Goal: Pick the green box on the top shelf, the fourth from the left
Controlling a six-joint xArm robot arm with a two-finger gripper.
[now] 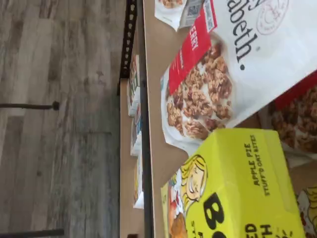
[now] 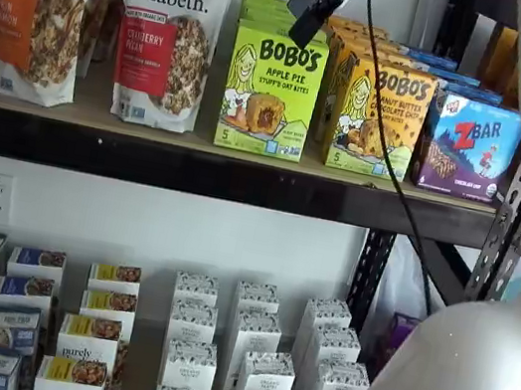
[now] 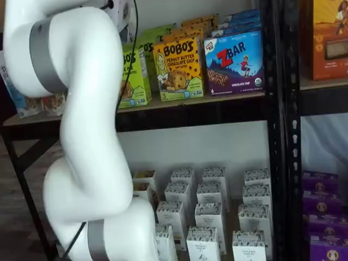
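Note:
The green box (image 2: pixel 271 91) stands upright at the front of the top shelf (image 2: pixel 194 168), with "BOBO'S" and "Apple Pie" on its face. In the wrist view the green box (image 1: pixel 237 188) shows close, on the tan board of the top shelf (image 1: pixel 156 148). My gripper (image 2: pixel 315 11) hangs from above, in front of the box's upper right corner, its black fingers tilted. It is open and holds nothing. In a shelf view my white arm hides part of the green box (image 3: pixel 133 76).
A Purely Elizabeth granola bag (image 2: pixel 168 32) stands left of the green box, and a yellow-orange Bobo's box (image 2: pixel 380 115) and blue ZBar box (image 2: pixel 469 146) stand to its right. More green boxes line up behind it. Small white cartons (image 2: pixel 247 354) fill the lower level.

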